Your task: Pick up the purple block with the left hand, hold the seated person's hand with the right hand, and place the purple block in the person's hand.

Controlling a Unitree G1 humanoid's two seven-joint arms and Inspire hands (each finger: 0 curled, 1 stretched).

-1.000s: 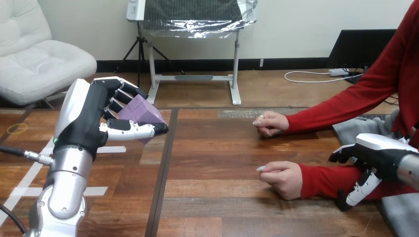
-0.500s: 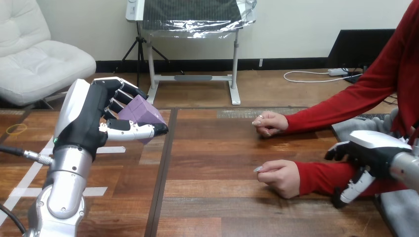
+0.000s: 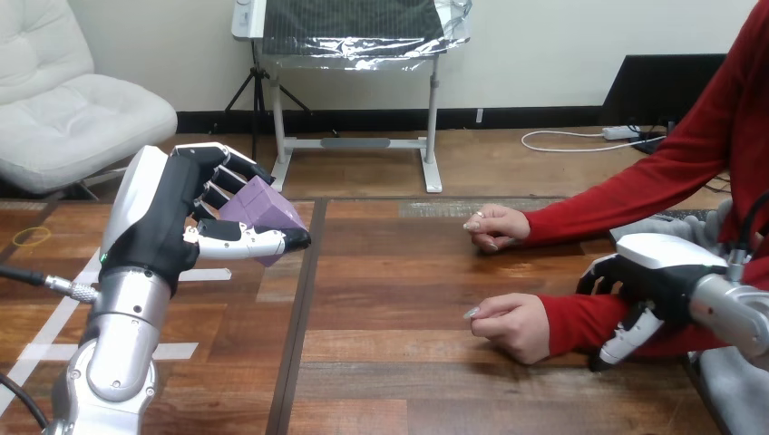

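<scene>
My left hand is raised above the table's left part and shut on the purple block, with the fingers behind the block and the thumb across its front. The person's near hand rests on the table as a loose fist, right of centre. Its red-sleeved forearm runs off to the right. My right hand arches over that forearm behind the wrist, fingers on the far side and thumb on the near side, loosely bent and not closed on the sleeve. The person's far hand lies farther back, also curled.
The wooden table has a dark seam running front to back left of centre. White tape marks lie at its left. A yellow ring lies at the far left.
My right hand has slid left along the person's near forearm, closer to the wrist. The left hand and the block have stayed put.
</scene>
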